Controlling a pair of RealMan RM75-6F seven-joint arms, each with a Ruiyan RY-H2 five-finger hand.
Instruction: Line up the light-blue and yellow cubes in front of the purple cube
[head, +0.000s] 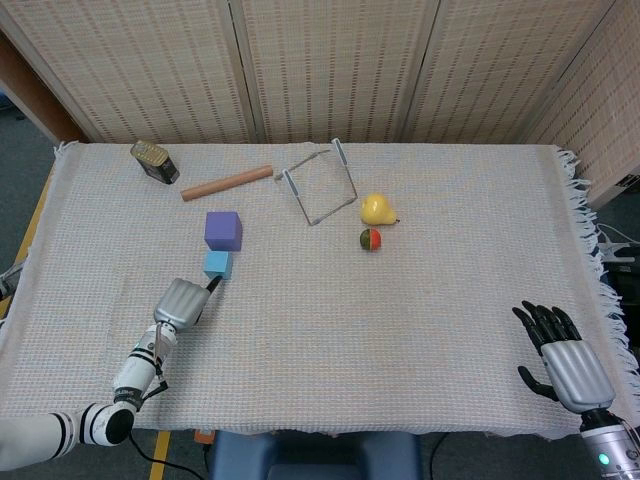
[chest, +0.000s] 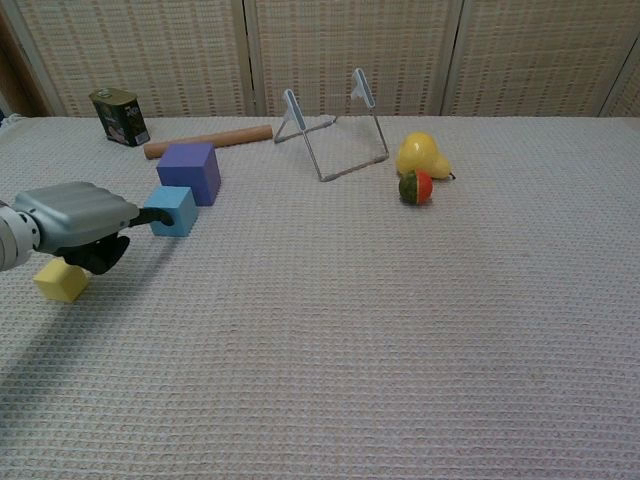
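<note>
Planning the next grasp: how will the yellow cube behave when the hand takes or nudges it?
The yellow cube has flat faces, so it probably slides on the woven cloth without rolling. It looks small beside the left hand, so likely light and easily knocked askew.

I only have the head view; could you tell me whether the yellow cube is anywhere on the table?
Observer: Yes. The chest view shows the yellow cube on the cloth, partly hidden behind the left hand.
Operator: Is the hand holding it?
Observer: It looks unheld. It rests on the cloth, with the dark fingers curled just above it. I cannot tell whether they touch.
Operator: Is it lined up yet?
Observer: No. It lies left of and nearer than the blue cube, which sits before the purple cube.
</note>
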